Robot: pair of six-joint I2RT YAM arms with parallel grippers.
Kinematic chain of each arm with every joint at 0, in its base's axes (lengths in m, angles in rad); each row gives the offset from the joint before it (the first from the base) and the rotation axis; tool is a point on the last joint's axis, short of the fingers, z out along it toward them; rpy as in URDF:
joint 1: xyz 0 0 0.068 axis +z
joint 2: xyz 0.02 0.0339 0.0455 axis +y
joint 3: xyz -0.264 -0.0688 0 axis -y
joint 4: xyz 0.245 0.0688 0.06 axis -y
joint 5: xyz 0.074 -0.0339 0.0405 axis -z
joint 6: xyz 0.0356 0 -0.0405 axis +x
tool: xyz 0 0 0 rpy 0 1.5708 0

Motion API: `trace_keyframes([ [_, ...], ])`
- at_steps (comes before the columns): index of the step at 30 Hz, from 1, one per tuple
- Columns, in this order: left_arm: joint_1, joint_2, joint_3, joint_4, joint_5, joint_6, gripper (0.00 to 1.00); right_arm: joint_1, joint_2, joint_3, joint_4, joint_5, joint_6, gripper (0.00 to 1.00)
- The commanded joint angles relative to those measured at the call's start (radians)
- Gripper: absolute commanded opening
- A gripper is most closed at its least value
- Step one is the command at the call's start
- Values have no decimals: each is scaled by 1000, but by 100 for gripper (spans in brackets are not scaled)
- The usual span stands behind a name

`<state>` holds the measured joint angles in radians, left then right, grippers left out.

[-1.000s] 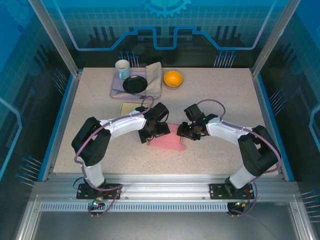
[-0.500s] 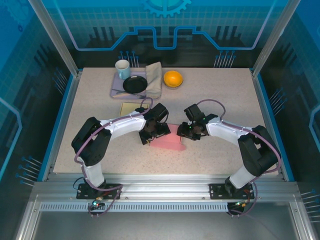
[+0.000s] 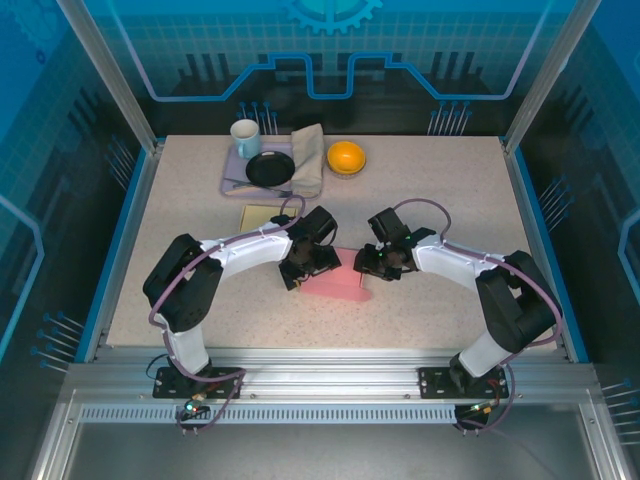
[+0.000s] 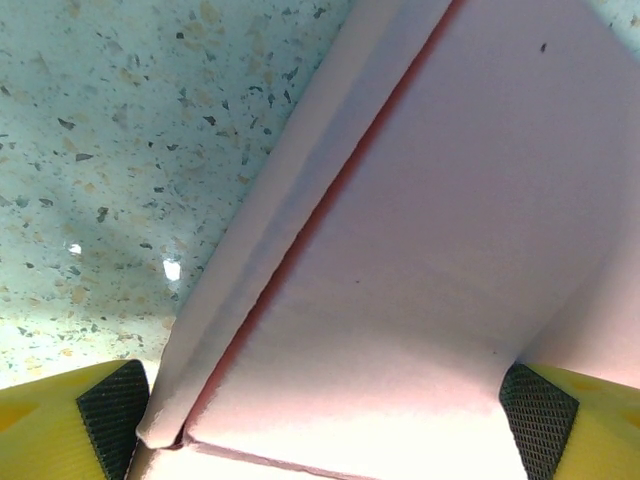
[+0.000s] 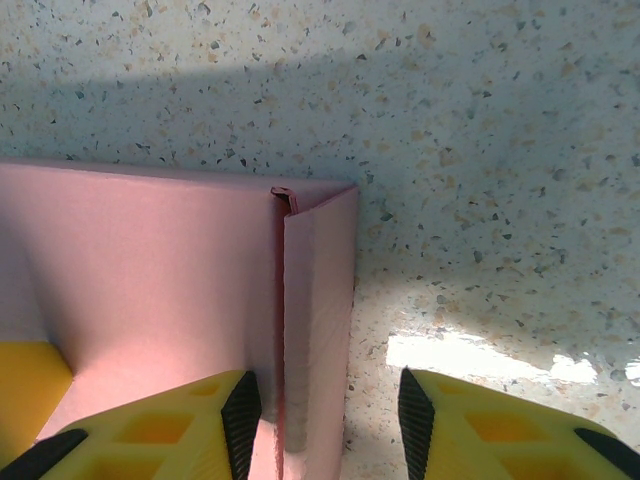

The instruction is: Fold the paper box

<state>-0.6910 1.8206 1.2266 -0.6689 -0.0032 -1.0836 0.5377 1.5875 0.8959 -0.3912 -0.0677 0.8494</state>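
Observation:
The pink paper box lies at the middle of the table between both arms. My left gripper is at its left end. In the left wrist view its jaws stand wide open, with one black pad on each side of a pink panel. A folded flap rises on the left. My right gripper is at the box's right end. Its jaws straddle the upright side wall. The left pad rests against the wall's inner face, and the right pad stands a little apart from the wall.
At the back left a lavender tray holds a white mug, a black plate and a beige cloth. An orange bowl sits beside the tray. A tan flat sheet lies just behind my left arm.

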Motion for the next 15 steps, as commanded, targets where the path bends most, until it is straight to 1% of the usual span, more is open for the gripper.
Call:
trace_keyframes([
  [1, -1, 32, -1, -34, -1, -17, 95, 2, 6, -35, -64, -4, 5, 44],
  [8, -1, 35, -12, -36, -14, -19, 95, 3, -71, -32, -84, -5, 4, 45],
  [15, -1, 30, -7, -46, -35, -12, 95, 7, -165, -23, -155, 20, -18, 46],
])
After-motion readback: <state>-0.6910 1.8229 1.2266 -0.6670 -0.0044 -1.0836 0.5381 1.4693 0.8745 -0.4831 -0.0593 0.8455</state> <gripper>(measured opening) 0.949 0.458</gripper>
